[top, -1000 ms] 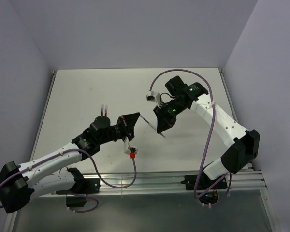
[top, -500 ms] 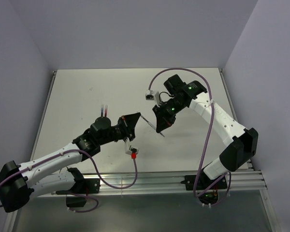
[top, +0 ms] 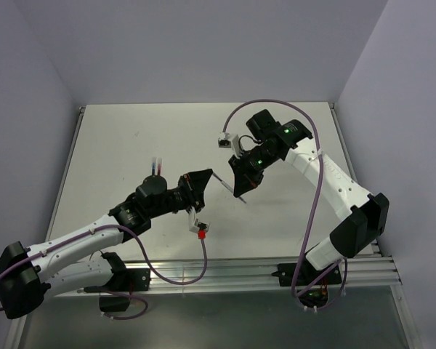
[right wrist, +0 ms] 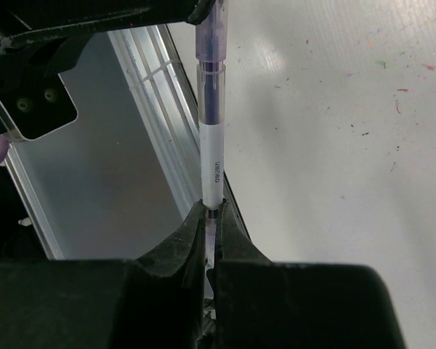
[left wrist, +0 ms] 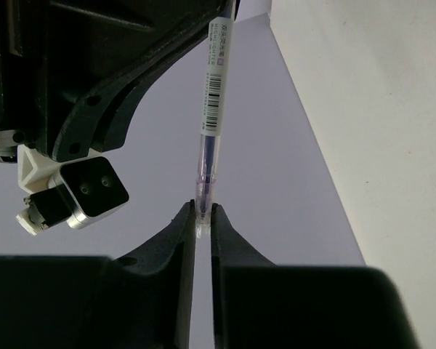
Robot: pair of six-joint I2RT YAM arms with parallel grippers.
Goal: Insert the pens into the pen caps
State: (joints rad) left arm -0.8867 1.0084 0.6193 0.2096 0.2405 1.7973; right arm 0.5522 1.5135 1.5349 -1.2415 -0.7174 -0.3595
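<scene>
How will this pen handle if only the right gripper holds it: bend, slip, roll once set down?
Likely stiff: the pen runs straight from the left gripper to the right gripper. Smooth-looking and pinched there only at one end, it may pivot or slip. Round and slim, it would probably roll on the flat table.

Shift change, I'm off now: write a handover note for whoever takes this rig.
Right pincer: shut on the pen at its uncapped end.
Left pincer: jaws flank the capped end, nearly closed; grip unclear.
Pen hangs mid-air between both; its cap looks on.
Two other pens lie on the table, left of the left pincer; their caps not visible.
To do: set this pen down, cap the others.
</scene>
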